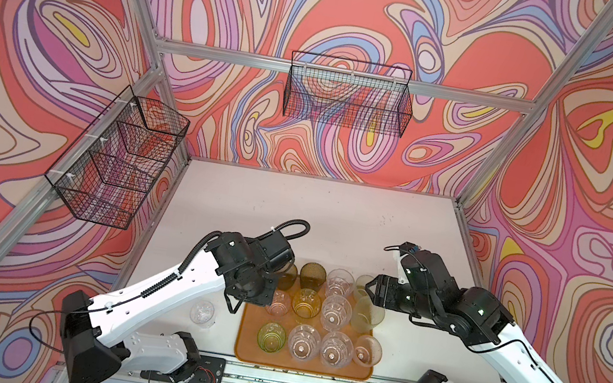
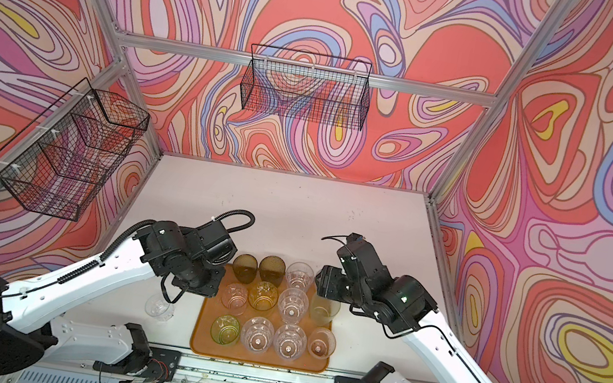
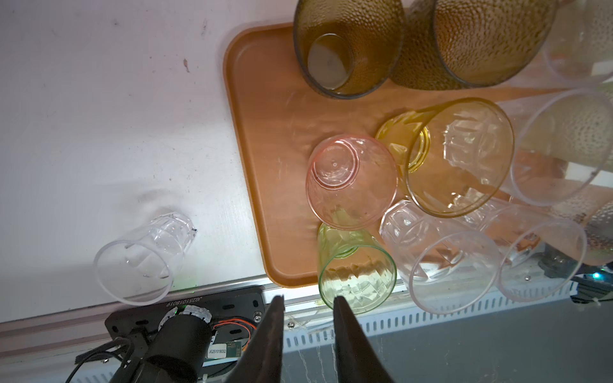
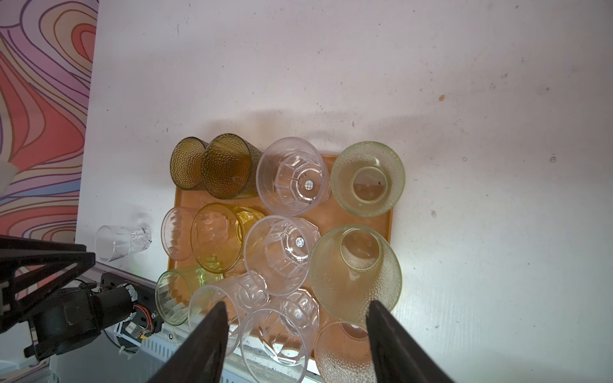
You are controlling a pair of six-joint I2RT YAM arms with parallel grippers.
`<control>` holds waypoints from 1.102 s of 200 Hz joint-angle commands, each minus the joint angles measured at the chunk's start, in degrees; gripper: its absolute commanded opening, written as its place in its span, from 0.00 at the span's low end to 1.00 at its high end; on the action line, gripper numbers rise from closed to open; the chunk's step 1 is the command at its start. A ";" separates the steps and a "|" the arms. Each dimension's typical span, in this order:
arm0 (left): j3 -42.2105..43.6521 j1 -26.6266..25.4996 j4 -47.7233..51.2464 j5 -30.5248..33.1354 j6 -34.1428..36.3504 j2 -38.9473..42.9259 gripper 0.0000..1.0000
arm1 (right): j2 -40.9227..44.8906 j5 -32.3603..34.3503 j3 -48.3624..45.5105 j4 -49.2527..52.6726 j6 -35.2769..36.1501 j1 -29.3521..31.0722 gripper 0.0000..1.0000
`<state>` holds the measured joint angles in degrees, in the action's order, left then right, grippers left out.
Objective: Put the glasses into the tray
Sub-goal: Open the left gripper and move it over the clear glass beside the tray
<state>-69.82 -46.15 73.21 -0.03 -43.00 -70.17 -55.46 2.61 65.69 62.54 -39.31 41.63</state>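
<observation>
A large flat orange-brown plastic tray (image 1: 251, 320) with a low rim lies on the white worktop (image 1: 293, 207). Twelve small see-through tumblers (image 1: 303, 341) stand in the tray in three rows of four. The far row holds two dark olive-brown ones, a clear one and a pale green one. The middle row holds pink, amber yellow, clear and pale green. The near row holds bright green, two clear and a pinkish dimpled one.

One clear faceted tumbler (image 1: 203, 312) rests on the worktop just beside the tray's edge on the left arm's side, not touching it.

The left pincer (image 3: 308, 298) hangs above that same side of the tray, its fingers narrowly parted with nothing between them. The right pincer (image 4: 297, 305) hovers above the tray's opposite side, fingers spread wide and empty.
</observation>
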 commanded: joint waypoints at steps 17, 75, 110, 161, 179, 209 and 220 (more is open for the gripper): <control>0.89 7.76 5.10 0.01 3.79 2.38 0.30 | 1.06 1.00 -1.22 -1.11 1.22 -0.32 0.68; 4.64 17.91 4.86 -2.12 7.54 5.00 0.31 | 1.41 0.82 -1.76 -1.69 1.62 -0.32 0.68; 6.68 22.57 4.68 -3.63 7.18 6.61 0.30 | 1.10 0.54 -2.23 -2.38 2.00 -0.34 0.68; 7.31 24.10 8.80 1.04 1.37 6.43 0.29 | 0.71 0.72 -1.78 -2.34 2.54 -0.33 0.68; 7.67 25.03 9.96 1.65 -0.12 6.83 0.29 | 0.79 0.90 -1.82 -2.08 2.51 -0.33 0.69; 8.80 29.19 11.29 2.30 -0.94 8.43 0.30 | 1.63 1.17 -2.28 -2.07 2.45 -0.32 0.68; 9.40 31.48 11.58 1.52 -0.65 8.85 0.30 | 1.94 1.17 -2.40 -1.97 2.43 -0.33 0.68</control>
<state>-61.56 -18.09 80.38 0.38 -41.89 -62.87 -54.76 2.76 64.16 60.86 -37.21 41.63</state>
